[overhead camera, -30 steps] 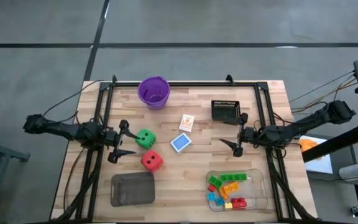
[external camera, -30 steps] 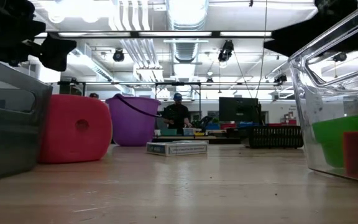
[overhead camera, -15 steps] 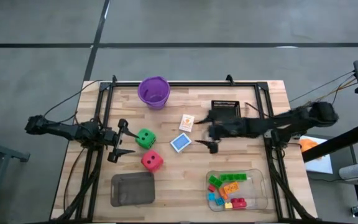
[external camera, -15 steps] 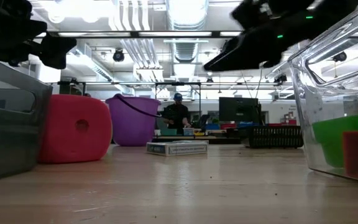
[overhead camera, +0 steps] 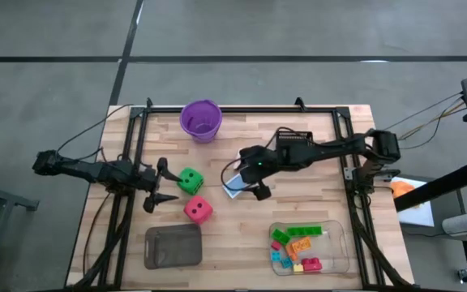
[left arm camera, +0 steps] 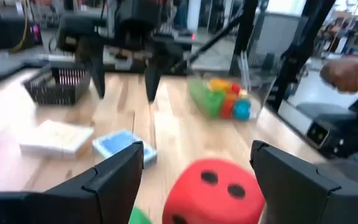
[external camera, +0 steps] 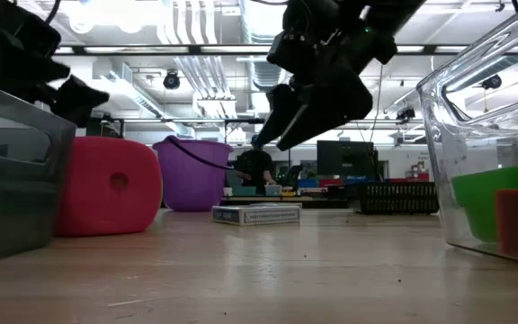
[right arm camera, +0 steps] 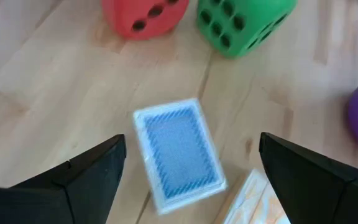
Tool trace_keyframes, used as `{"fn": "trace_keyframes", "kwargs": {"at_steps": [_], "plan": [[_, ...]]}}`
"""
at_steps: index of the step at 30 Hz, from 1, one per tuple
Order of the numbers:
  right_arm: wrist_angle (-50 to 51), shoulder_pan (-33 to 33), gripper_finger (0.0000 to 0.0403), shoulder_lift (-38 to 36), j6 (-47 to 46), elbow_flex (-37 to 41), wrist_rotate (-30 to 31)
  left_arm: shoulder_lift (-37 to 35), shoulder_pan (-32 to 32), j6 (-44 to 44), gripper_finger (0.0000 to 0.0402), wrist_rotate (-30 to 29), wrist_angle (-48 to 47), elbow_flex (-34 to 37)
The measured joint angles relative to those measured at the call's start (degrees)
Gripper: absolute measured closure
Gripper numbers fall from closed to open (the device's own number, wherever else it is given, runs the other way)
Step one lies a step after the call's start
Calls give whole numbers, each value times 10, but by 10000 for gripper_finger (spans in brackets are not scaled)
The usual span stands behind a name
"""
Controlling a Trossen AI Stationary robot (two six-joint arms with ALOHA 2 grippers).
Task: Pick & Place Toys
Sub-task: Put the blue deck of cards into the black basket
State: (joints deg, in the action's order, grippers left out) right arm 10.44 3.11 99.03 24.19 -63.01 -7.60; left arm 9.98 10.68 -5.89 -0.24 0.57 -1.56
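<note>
Mostly filled, clear tray point(overhead camera: 339, 235) holding coloured bricks point(overhead camera: 297, 247), grey tray point(overhead camera: 173, 246) bare

Robotics lab or workshop: exposed ceiling ducts point(external camera: 268, 27), strip lights, monitor point(external camera: 344, 157) and benches behind a wooden table point(overhead camera: 250, 235), person point(external camera: 257, 162) at a desk.

Right gripper point(overhead camera: 248, 180) reaches over mid-table, jaws spread wide; left gripper point(overhead camera: 169, 185) waits, jaws apart.

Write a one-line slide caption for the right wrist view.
Open right gripper poised over the blue card, red die and green die beyond.
</note>
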Motion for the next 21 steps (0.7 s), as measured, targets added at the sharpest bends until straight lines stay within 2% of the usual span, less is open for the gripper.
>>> {"fn": "trace_keyframes", "kwargs": {"at_steps": [5,8,14,21], "plan": [[53,-2,41,5,-3,-22,6,6,0,0,101,1,-31,0],[56,-2,41,1,-3,-26,36,7,0,0,101,0,-31,0],[124,-3,40,-7,-9,-68,64,7,0,-2,101,1,-32,0],[150,-14,40,-6,-24,-101,67,7,0,-2,101,1,-32,0]]}}
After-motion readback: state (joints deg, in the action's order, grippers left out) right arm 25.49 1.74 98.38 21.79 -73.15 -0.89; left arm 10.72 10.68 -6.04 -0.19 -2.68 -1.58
